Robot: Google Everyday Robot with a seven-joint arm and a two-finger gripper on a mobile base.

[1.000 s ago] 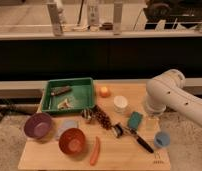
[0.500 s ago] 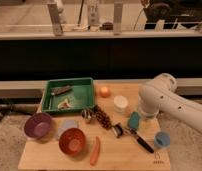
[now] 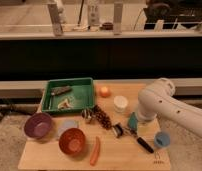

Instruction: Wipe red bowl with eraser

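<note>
Across the wooden desk point(image 3: 46, 157) from me, the red bowl point(image 3: 72, 141) sits near the front edge, left of centre, with a purple bowl point(image 3: 38, 125) to its left and a small pale dish point(image 3: 68, 126) just behind it. An orange-red stick-like thing point(image 3: 95, 150) lies just to the bowl's right. The eraser point(image 3: 60, 91), a dark oblong block, lies in the green tray point(image 3: 69, 81) at the back left, well apart from the bowl. The white arm point(image 3: 156, 102) reaches in from the right and bends down over the middle right of the desk. Its claw point(image 3: 136, 121) hangs well above the desk, over a teal-green block point(image 3: 130, 120), released and grasping nothing. A black-handled tool point(image 3: 143, 144) lies just in front of it, a white cup point(image 3: 121, 103) stands behind, and a blue cup point(image 3: 162, 140) stands to the right.
</note>
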